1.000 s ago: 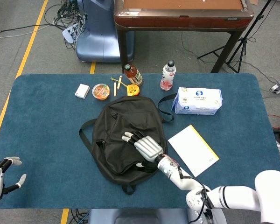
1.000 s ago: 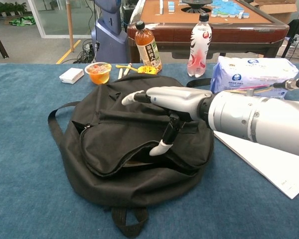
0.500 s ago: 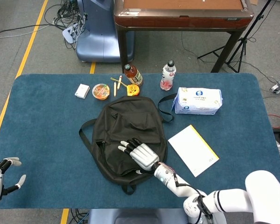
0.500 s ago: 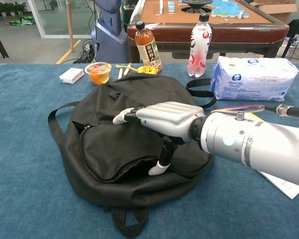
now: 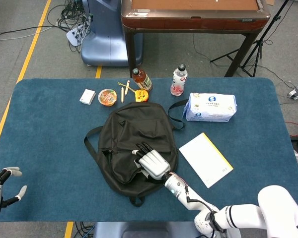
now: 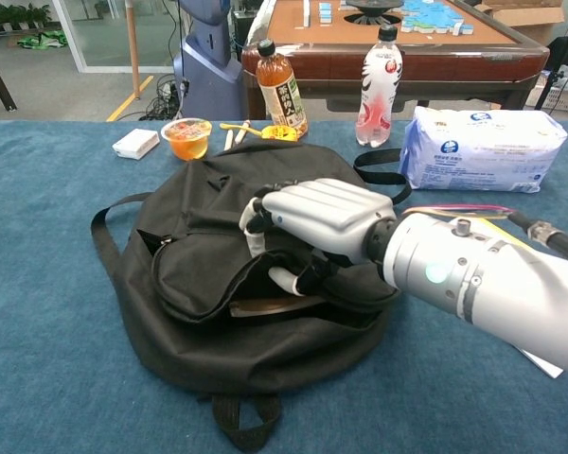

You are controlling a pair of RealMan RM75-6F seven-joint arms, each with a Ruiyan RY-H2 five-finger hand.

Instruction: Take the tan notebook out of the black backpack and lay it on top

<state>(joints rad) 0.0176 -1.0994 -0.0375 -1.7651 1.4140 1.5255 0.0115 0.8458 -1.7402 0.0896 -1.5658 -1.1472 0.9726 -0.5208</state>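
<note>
Fingers of the right hand are curling down over the front flap of the backpack and gripping the black fabric, lifting the lip of the opening. In the chest view a thin tan-brown edge is showing in the gap just under the raised flap — most likely the notebook, lying flat inside with only that sliver visible (the head view hides it under the hand). The left hand is hanging at the near left corner of the worktop, well apart from the bag, its fingers spread and holding nothing.

Judging from this, the step in hand is widening the mouth of the bag. To do it well, the flap wants pulling up and back toward the far side, so the opening is gaping rather than folding over the book. The bag is soft and may drag across the cloth, so the idle left hand could be pinning the near edge. Once the gap is wide, the fingers should be reaching under the tan edge and pinching cover and pages together — not cloth — before sliding it out toward the robot.
</note>
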